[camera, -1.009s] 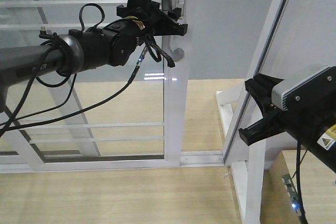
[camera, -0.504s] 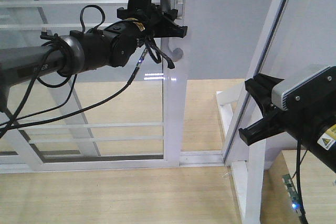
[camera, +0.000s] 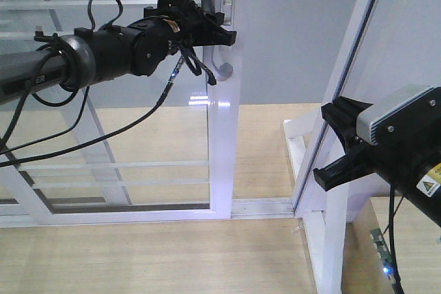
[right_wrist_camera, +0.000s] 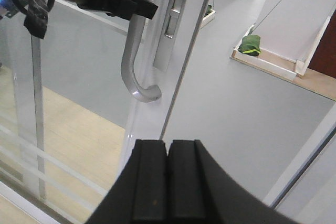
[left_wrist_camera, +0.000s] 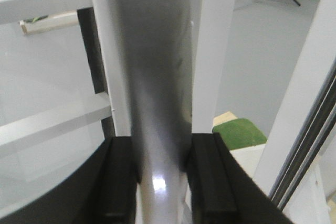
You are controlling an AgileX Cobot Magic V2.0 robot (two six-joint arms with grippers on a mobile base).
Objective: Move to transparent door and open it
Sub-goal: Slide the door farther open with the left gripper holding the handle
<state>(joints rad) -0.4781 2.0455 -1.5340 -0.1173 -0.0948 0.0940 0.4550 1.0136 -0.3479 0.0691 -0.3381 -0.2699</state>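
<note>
L arm point(camera: 41, 74) reaches horiz. in from the left, wrist high, cables looping under it. L gripper point(camera: 219, 32) clamped on handle point(left_wrist_camera: 160, 103), one black finger point(left_wrist_camera: 118, 182) on each side. R arm point(camera: 413, 163) sits low at the right, wrist angled up-left. R gripper point(right_wrist_camera: 168, 177) hangs free, pads pressed together.

Shift leftward: left gripper point(camera: 219, 31), clamped on the pull handle point(camera: 223, 69), now sits further left and a touch higher than a second ago. The transparent door point(camera: 222, 142) has slid left with it. Its handle-side stile stands left of its earlier line, and the open gap between that stile and the slanted white frame point(camera: 344, 80) is wider. The grey elbow joint point(camera: 72, 60) and looped cables point(camera: 103, 5) behind the gripper have drawn left too.
</note>
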